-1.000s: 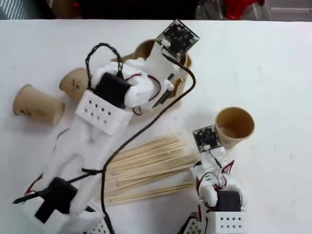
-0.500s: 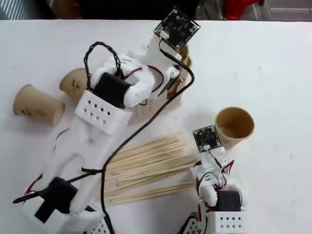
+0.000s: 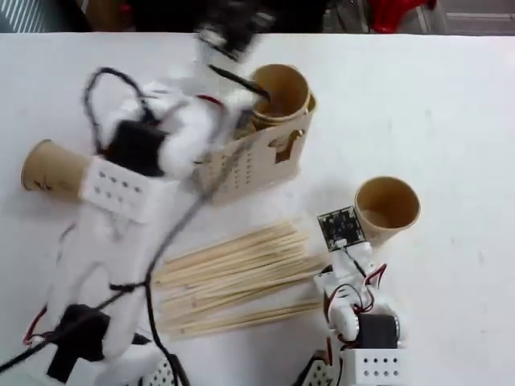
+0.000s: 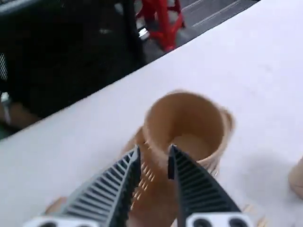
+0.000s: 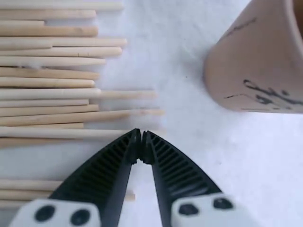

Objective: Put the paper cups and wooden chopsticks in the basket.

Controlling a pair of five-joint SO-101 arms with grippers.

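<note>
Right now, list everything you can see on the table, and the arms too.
table: one, white, under everything.
basket: one, pale tan with cut-outs, far middle of the table.
paper cups: three in sight, tan; one upright in the basket, one on its side at the table's left, one upright beside the right arm.
wooden chopsticks: one loose pile, pale wood, flat on the table in front of the basket.
left gripper: black, slightly open, by the basketed cup's rim.
right gripper: black, shut, over the chopstick ends.

White arms (image 3: pixel 121 189) carry black motors (image 3: pixel 376 330), looping black cables (image 3: pixel 187 217) and ribbed black jaws.
</note>
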